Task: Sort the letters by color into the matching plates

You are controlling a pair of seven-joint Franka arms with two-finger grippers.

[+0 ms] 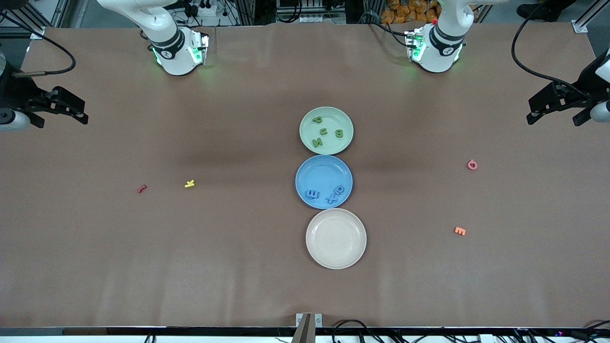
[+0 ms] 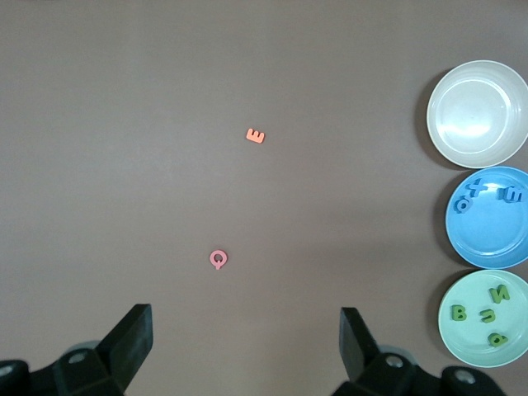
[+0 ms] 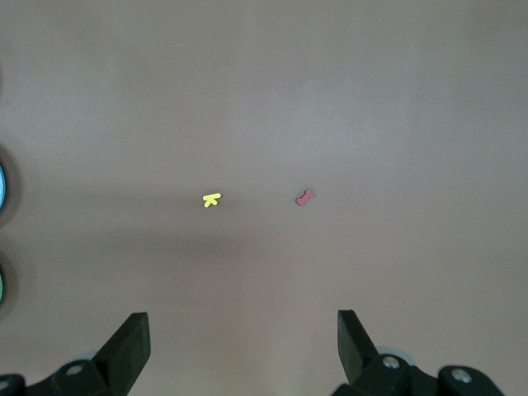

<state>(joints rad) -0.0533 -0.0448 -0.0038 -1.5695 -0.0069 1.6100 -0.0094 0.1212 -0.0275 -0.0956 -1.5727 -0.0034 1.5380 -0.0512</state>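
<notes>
Front view: three round matte plates stand in a row at mid-worktop (image 1: 95, 267), rims touching or nearly so. Pale mint green plate (image 1: 326, 130), farthest from the camera, holds four green foam letters (image 1: 326, 132); medium blue plate (image 1: 324, 181) holds three blue foam letters (image 1: 324, 194); beige-white plate (image 1: 336, 238), nearest, is bare. No green or blue letter lies loose, so sorting looks complete. Left tool (image 1: 557, 108) hangs over the left arm's end of the worktop, fingers wide apart, holding nothing; right tool (image 1: 61, 108) likewise over the right arm's end. Both arms wait. Risk: pink ring-shaped letter (image 1: 472, 165), orange E (image 1: 460, 231), yellow letter (image 1: 189, 183) and red letter (image 1: 141, 188) lie in open reach; a mistaken pick would spoil the sorted plates. Nothing blocks either tool.
</notes>
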